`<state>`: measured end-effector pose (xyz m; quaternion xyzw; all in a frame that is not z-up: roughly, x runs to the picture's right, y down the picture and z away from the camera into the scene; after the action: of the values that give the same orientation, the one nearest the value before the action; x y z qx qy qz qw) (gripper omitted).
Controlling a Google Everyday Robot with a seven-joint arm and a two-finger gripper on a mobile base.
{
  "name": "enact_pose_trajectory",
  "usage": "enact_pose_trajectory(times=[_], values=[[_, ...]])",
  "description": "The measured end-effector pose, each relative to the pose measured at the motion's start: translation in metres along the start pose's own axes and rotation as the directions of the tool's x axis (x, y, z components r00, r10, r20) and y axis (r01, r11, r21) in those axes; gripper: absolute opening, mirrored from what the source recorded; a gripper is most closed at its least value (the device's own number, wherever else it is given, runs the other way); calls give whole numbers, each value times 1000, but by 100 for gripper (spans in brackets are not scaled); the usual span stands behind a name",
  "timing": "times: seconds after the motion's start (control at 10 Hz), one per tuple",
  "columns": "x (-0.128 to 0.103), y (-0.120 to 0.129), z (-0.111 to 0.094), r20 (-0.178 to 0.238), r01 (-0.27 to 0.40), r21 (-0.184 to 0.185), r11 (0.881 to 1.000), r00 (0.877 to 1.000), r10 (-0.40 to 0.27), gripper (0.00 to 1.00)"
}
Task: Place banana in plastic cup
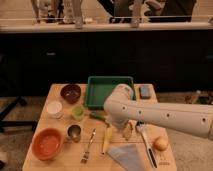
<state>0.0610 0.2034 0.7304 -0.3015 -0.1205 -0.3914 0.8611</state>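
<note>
The banana is slim and pale yellow and lies on the wooden table, lengthwise, just right of the fork. The plastic cup is small and light green and stands upright to the banana's upper left, above the steel cup. My white arm reaches in from the right, and its gripper hangs low over the table just right of the banana's far end. The arm hides most of the gripper.
A green tray stands at the back, with a blue sponge to its right. A dark red bowl, a white round container and an orange bowl stand at the left. A curved green vegetable, a blue cloth, a utensil and an orange ball lie nearby.
</note>
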Motion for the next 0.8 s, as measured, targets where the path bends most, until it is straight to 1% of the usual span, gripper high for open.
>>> enact_pose_trajectory(times=[0.2,0.4,0.7,0.8], values=[[-3,-6,9,19,1,-2,1000,1000,-1,80],[-3,-8,18,54,5,-13,1000,999,-4,80],[-6,-11,30,131,13,-13,1000,991,-11,80],[-7,-12,36,158,19,-18,1000,987,-16,80]])
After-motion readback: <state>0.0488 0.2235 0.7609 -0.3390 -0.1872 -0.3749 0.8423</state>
